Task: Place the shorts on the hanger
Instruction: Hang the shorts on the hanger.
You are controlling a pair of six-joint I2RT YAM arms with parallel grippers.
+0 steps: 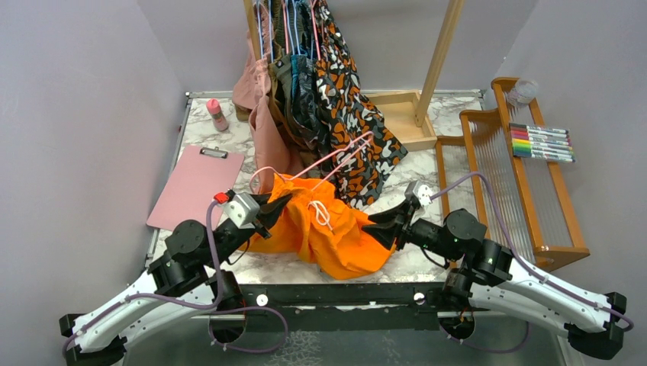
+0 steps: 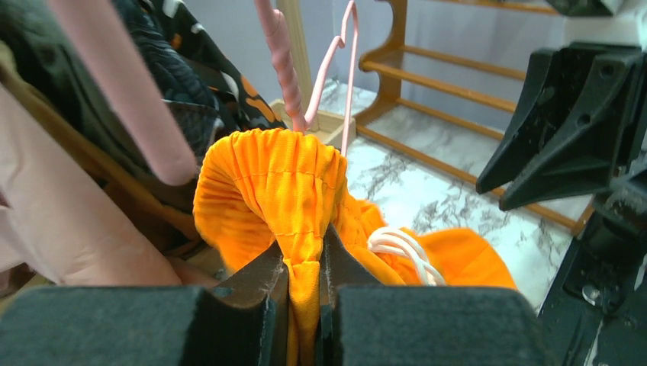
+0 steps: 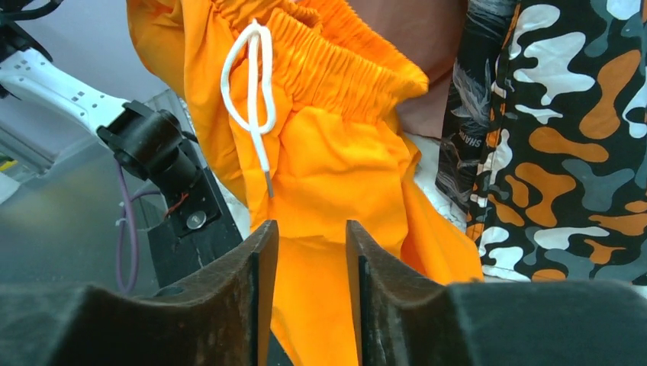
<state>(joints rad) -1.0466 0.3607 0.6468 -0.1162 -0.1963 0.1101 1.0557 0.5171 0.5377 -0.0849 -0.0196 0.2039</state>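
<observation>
Left hand (image 2: 304,255) pinches shorts (image 2: 259,175) at waistband edge — hanger (image 2: 284,65) wire touching.

Light: bright, soft and even, falling from above; the walls (image 1: 76,114) in the top view are evenly lit.
Shadows: only faint, soft-edged ones on the marble table (image 1: 229,141) beneath the shorts (image 1: 320,229).
Colour: the orange is heavily saturated, and its folds look flattened in the left wrist view.
Left wrist focus: waistband gathers sharp; hanger (image 2: 286,69) soft; pink bar (image 2: 126,91) at upper left badly blurred; left gripper (image 2: 304,263) along the bottom edge dark and soft.
Right wrist focus: drawstring (image 3: 255,84) crisp; right gripper (image 3: 311,244) at the bottom blurred.
Distortion: the walls splay outward at the top view's edges.
</observation>
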